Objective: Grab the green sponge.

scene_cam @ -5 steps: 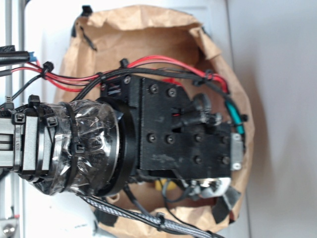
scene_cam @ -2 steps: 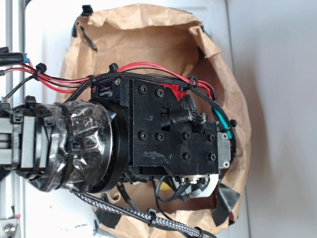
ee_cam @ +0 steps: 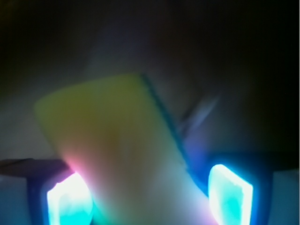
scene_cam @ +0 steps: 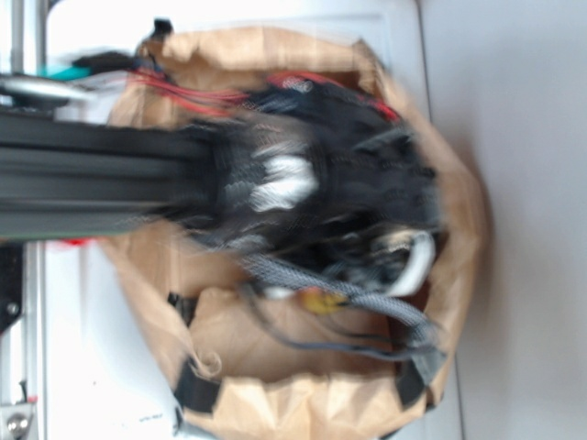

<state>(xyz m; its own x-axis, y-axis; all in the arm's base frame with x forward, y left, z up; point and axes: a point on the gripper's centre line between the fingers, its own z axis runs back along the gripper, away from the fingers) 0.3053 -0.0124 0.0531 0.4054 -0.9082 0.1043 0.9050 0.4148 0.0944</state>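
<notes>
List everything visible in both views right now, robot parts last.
paper bag: 1, brown, open-topped, on the white surface in the exterior view; black strips near its lower corners
sponge: 1, yellow with a thin green edge, between the two lit fingers in the wrist view, filling most of the gap
white surface: 1, under and to the right of the bag
metal rail: 1, silver, along the left edge of the exterior view
arm: 1, black, motion-blurred, reaching from the left into the bag
cables: several, red and black, plus a braided one, over the wrist
end effector: 1, inside the bag; fingers glow cyan either side of the sponge; grip not confirmable
</notes>
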